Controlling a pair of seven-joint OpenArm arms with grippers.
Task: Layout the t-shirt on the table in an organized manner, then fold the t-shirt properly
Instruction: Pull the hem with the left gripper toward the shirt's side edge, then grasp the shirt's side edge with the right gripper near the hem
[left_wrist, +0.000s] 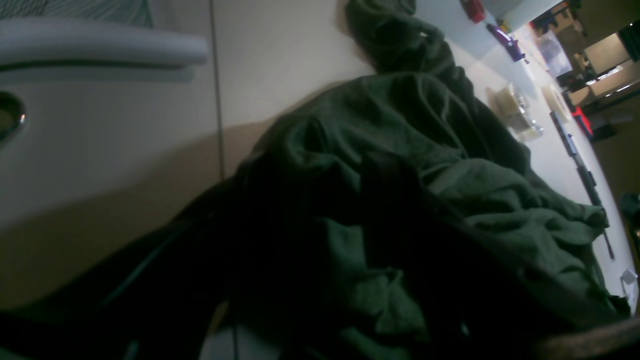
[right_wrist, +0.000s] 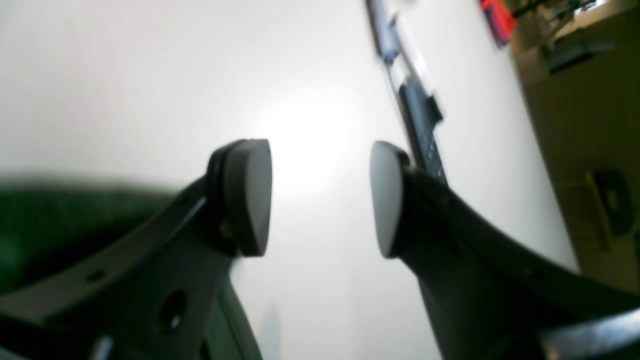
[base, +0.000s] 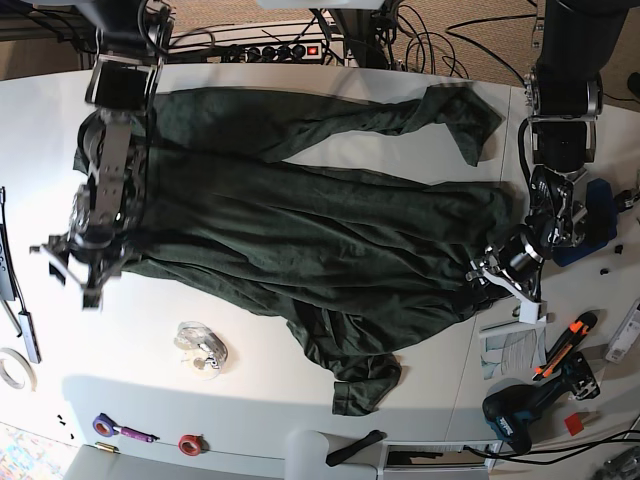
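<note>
The right gripper is wide apart, holding nothing. The left gripper is part open. The t-shirt lies spread on the table.

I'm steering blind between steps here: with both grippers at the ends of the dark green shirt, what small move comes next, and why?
Probably close the right gripper on the near edge of the dark green t-shirt. Its pads stand apart over the bare white table, holding nothing, and the shirt lies wrinkled and bunched, one sleeve folded toward the front edge. Regripping would let it be pulled flat.
</note>
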